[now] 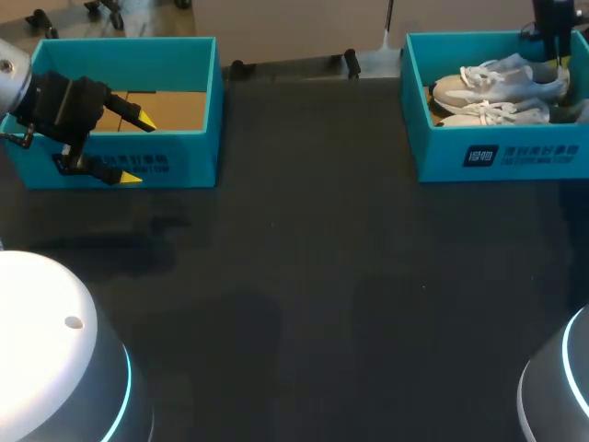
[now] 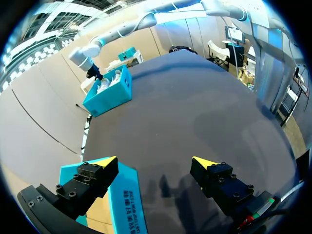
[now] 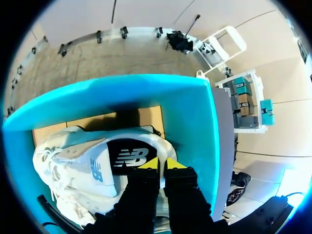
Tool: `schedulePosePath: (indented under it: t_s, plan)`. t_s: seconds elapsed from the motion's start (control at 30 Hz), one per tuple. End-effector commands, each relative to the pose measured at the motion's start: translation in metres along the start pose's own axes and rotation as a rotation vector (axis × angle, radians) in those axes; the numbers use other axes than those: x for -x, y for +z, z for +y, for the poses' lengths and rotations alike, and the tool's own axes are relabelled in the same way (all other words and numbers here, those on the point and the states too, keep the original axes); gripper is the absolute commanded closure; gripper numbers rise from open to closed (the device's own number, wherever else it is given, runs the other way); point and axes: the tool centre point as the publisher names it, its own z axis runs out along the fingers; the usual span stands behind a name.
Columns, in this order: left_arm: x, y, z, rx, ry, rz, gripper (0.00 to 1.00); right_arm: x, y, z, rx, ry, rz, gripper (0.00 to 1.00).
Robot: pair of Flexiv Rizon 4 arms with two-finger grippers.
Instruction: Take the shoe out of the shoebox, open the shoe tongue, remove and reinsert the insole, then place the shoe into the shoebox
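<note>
Our left tool (image 1: 138, 148) hangs released, its fingers straddling the front wall of the left shoebox (image 1: 184, 55). Across the dark worktop (image 1: 313, 276), the right shoebox (image 1: 442, 152) holds the pale shoe (image 1: 502, 78) beside a second shoe (image 1: 492, 112). Our right tool (image 3: 162, 163) is clenched on the pale shoe's heel.

An open teal shoebox (image 1: 515, 157) at the far right corner of the desk (image 1: 313, 276) holds two white-and-grey sneakers side by side, toes toward its left wall: the far sneaker (image 1: 502, 81) and the near sneaker (image 1: 497, 112). The far sneaker's black insole (image 3: 129, 156) shows in its opening. A second teal shoebox (image 1: 120, 158) stands open at the far left, its brown floor showing.
</note>
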Motion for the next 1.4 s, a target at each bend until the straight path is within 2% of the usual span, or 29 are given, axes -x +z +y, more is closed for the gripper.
schedulePosePath:
  t_s: [0.03, 0.1, 0.13, 0.17, 0.23, 0.3, 0.33, 0.37, 0.77, 0.97, 1.4]
  plan:
    - [0.000, 0.000, 0.000, 0.003, 0.001, 0.003, 0.00, -0.005, 0.004, 0.000, -0.020, 0.010, 0.003, 1.00]
    - [0.000, 0.000, 0.000, 0.003, 0.001, 0.003, 0.00, -0.005, 0.005, -0.001, -0.020, 0.011, 0.005, 1.00]
    - [0.000, 0.000, 0.000, 0.003, 0.001, 0.003, 0.00, -0.004, 0.004, -0.002, -0.021, 0.013, 0.004, 0.85]
    - [0.000, 0.000, 0.000, 0.003, 0.001, 0.003, 0.00, -0.004, 0.004, -0.002, -0.021, 0.015, 0.004, 0.66]
    - [0.000, 0.000, 0.000, 0.003, 0.001, 0.003, 0.00, -0.004, 0.002, -0.003, -0.021, 0.018, 0.003, 0.51]
    - [0.000, 0.000, 0.000, 0.003, 0.001, 0.003, 0.00, -0.005, -0.001, -0.004, -0.020, 0.019, 0.000, 0.16]
    - [0.000, 0.000, 0.000, 0.003, 0.001, 0.003, 0.00, -0.005, -0.002, -0.005, -0.017, 0.019, 0.000, 0.05]
    - [0.000, 0.000, 0.000, 0.003, 0.001, 0.003, 0.00, -0.005, -0.005, -0.005, -0.015, 0.020, 0.000, 0.00]
    - [0.000, 0.000, 0.000, 0.003, 0.001, 0.003, 0.00, 0.005, -0.046, -0.017, 0.044, 0.037, 0.036, 0.00]
    - [0.000, 0.000, 0.000, 0.003, 0.001, 0.003, 0.00, 0.009, -0.066, -0.027, 0.080, -0.021, 0.079, 0.00]
    - [0.000, 0.000, 0.000, 0.003, 0.001, 0.003, 0.00, 0.002, -0.116, -0.074, 0.161, -0.157, 0.138, 0.00]
